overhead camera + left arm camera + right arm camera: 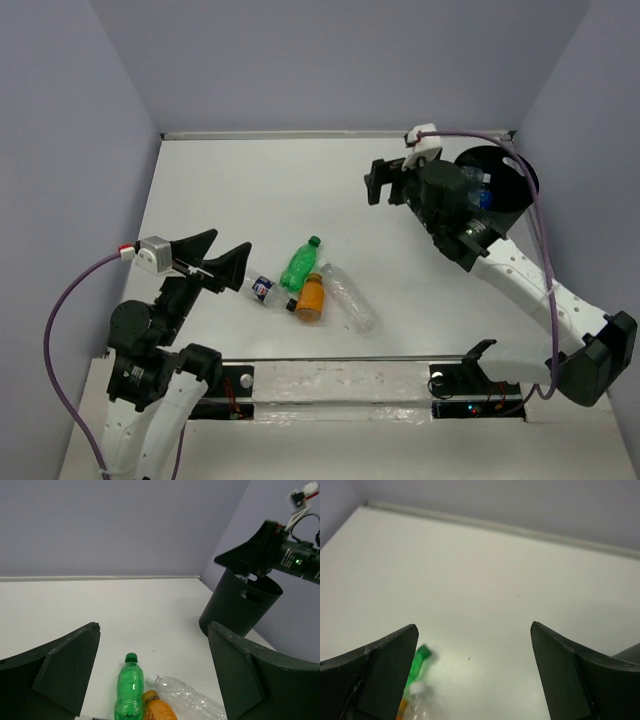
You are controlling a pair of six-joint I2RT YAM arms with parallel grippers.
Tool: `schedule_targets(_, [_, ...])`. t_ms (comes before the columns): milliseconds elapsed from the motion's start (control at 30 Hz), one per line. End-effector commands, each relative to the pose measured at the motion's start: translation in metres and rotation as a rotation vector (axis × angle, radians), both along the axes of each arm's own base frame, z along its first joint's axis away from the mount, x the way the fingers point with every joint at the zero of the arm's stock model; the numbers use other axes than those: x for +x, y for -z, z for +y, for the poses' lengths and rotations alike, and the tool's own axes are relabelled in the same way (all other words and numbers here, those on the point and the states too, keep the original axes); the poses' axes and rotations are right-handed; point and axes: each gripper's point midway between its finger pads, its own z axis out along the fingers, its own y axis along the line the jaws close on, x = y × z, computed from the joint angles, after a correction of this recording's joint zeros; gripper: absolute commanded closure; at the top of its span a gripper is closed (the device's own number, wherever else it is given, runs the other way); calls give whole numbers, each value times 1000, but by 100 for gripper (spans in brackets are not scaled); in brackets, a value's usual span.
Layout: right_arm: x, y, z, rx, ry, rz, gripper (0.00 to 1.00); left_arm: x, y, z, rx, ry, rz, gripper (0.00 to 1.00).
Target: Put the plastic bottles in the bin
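Top camera looks down; both wrist cameras share the green bottle [129,690].

A table [250,180] holds four bottles lying clustered near its middle front. Left to right: a small bottle [263,290], then a slanted bottle [300,264] behind a short bottle [311,298], then a long bottle [350,297]. The bin [530,180] stands at the far right corner, another bottle [482,192] inside it. The left gripper [230,242] is just left of the cluster; the right gripper [372,182] is left of the bin.
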Motion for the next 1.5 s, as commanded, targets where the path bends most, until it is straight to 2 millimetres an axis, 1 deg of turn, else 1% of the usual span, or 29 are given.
schedule_targets(0, [-54, 107, 60, -48, -303, 371, 1, 2, -13, 0, 1, -5, -32, 1])
schedule_targets(67, [-81, 140, 81, -97, -404, 468, 1, 2, -13, 1, 1, -7, -32, 1])
schedule_targets(100, [-89, 150, 86, -109, -428, 494, 1, 3, -13, 1, 1, -11, -30, 1])
schedule_targets(133, [-100, 165, 96, -126, -469, 538, 1, 3, -13, 1, 1, -11, -30, 1])
schedule_targets(167, [-103, 169, 95, -130, -472, 550, 2, 3, -13, 2, 2, -13, -29, 1])
schedule_targets(200, [-110, 184, 101, -158, -491, 587, 4, 4, -13, 1, 1, -13, -30, 1])
schedule_targets(267, [-115, 202, 105, -193, -497, 634, 8, 4, -14, 2, 3, -15, -33, 1])
schedule_targets(333, [-122, 211, 112, -200, -534, 667, 10, 5, -12, 1, 4, -13, -26, 1])
schedule_targets(367, [-126, 219, 117, -213, -552, 691, 12, 5, -11, 1, 6, -13, -26, 1])
schedule_targets(467, [-131, 231, 124, -228, -576, 728, 14, 5, -11, 1, 7, -12, -24, 1])
schedule_targets(500, [-131, 235, 125, -233, -579, 736, 14, 6, -11, 1, 5, -13, -23, 1])
schedule_targets(533, [-131, 244, 125, -244, -577, 760, 14, 6, -11, 1, 6, -14, -22, 1])
schedule_targets(600, [-131, 255, 124, -260, -568, 783, 14, 5, -11, 1, 6, -11, -22, 1])
schedule_targets(633, [-131, 264, 123, -277, -561, 801, 14, 5, -11, 1, 6, -11, -24, 1])
schedule_targets(733, [-127, 281, 121, -311, -533, 827, 14, 5, -11, 1, 6, -13, -24, 1])
schedule_targets(833, [-121, 289, 126, -322, -522, 834, 17, 6, -11, 1, 8, -12, -23, 1])
schedule_targets(867, [-120, 289, 126, -321, -520, 830, 17, 6, -11, 1, 7, -10, -22, 1])
schedule_targets(967, [-114, 300, 128, -337, -499, 843, 18, 5, -11, 0, 7, -7, -24, 1])
schedule_targets(1033, [-107, 311, 125, -366, -457, 849, 20, 5, -11, 0, 7, -7, -23, 1])
schedule_targets(1067, [-102, 313, 121, -380, -418, 841, 23, 5, -11, 0, 7, -6, -24, 1])
schedule_targets(1100, [-100, 314, 118, -388, -399, 837, 31, 4, -11, 0, 6, -4, -24, 1])
schedule_targets(1167, [-101, 314, 112, -395, -375, 838, 34, 4, -11, 0, 6, -4, -24, 1])
schedule_targets(1200, [-100, 313, 108, -401, -365, 832, 39, 4, -11, 0, 6, -4, -25, 1])
schedule_targets(1233, [-101, 308, 103, -407, -351, 827, 43, 4, -12, 0, 5, -4, -27, 1])
schedule_targets(1267, [-101, 302, 104, -397, -353, 815, 44, 4, -12, 0, 5, -4, -27, 1])
schedule_targets(1333, [-99, 291, 93, -413, -311, 793, 45, 4, -12, 0, 5, -4, -28, 1])
schedule_targets(1367, [-95, 270, 86, -404, -281, 746, 46, 3, -12, 0, 4, -4, -29, 1])
schedule_targets(1433, [-88, 240, 82, -380, -252, 675, 47, 3, -12, 0, 5, -2, -30, 1])
schedule_targets(1467, [-76, 204, 75, -348, -212, 592, 48, 3, -12, 0, 5, -2, -30, 1])
